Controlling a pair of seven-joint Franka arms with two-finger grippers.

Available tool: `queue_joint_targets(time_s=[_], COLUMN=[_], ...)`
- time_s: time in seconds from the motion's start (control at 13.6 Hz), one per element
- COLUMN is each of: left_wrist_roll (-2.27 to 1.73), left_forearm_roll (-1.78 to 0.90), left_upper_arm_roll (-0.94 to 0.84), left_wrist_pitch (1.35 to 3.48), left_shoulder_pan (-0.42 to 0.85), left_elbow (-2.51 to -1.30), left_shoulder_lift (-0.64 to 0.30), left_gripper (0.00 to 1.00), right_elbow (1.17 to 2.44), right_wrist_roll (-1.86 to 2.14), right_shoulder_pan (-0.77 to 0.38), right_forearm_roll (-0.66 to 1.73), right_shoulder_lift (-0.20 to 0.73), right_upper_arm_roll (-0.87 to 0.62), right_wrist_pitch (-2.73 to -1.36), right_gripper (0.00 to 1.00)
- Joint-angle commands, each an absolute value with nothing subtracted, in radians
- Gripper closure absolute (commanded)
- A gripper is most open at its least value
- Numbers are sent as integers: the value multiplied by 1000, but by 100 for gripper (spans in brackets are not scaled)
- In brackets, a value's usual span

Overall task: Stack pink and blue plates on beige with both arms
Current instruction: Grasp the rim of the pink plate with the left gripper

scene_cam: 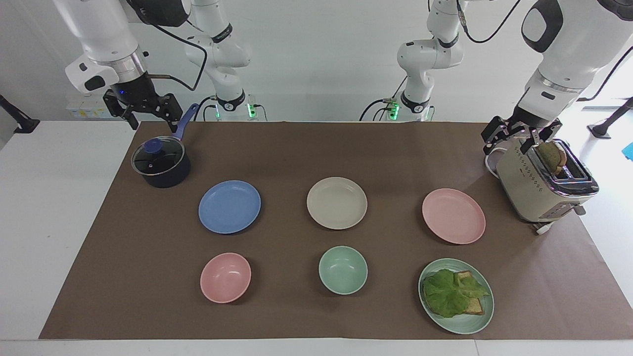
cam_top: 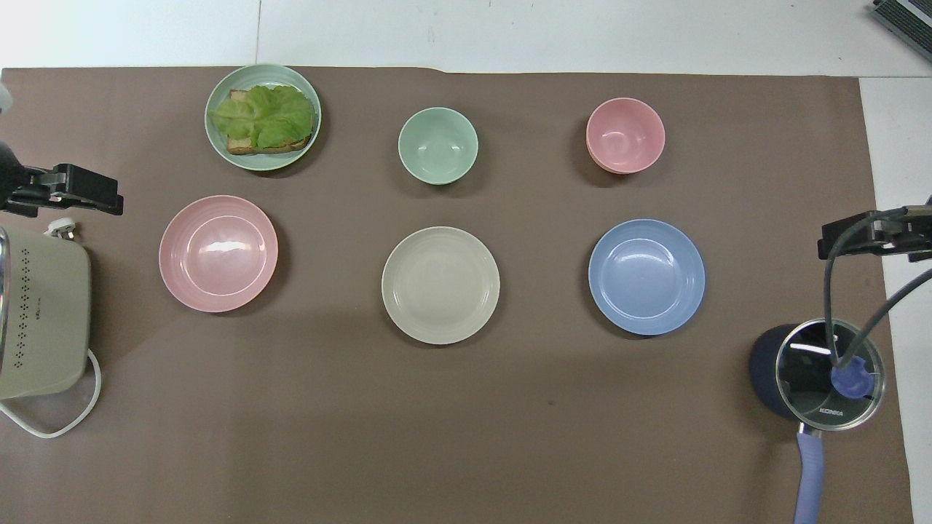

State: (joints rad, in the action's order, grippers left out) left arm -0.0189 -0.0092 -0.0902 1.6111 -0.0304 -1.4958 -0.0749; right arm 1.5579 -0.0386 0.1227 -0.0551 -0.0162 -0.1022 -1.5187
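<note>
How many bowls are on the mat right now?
2. The pink bowl sits farther from the robots than the blue plate; the green bowl sits farther than the beige plate. None looks hidden.

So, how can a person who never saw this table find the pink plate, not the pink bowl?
Start at the beige toaster at the left arm's end of the brown mat. The pink plate lies beside it, ending a row with the beige plate and the blue plate. It is wide, shallow and empty, unlike the smaller, deeper pink bowl.
</note>
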Motion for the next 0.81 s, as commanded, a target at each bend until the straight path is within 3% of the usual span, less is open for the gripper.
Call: queue_joint_targets(time_s=[0.0,0.22,0.51,0.73], left_wrist_roll=[-9,-12,-11,-15], left_forearm_roll=[9,9,8,8], left_upper_arm_roll=[-87,-84,-81,-81], left_wrist_pitch=[1592,1601,1817,2087], left_shoulder_pan=[-31,-37,-69,-103], left_elbow=[-1499,-1518,-1818,-2009], left_shoulder_lift=[-52,-48,-17,-84], left_gripper=[0,0,0,0], right_elbow=[1560,1560,1560,1560], right_wrist_roll=[-57,-57,-57,-57], right_shoulder_pan=[130,130,130,130], right_forearm_roll=[-57,-57,-57,-57], right_shoulder_lift=[-23,-23,-23,-23], right_upper_arm_roll=[-107,-107,-107,-107], right_wrist_pitch=[-1516,-1516,-1516,-1516], right_gripper=[0,0,0,0])
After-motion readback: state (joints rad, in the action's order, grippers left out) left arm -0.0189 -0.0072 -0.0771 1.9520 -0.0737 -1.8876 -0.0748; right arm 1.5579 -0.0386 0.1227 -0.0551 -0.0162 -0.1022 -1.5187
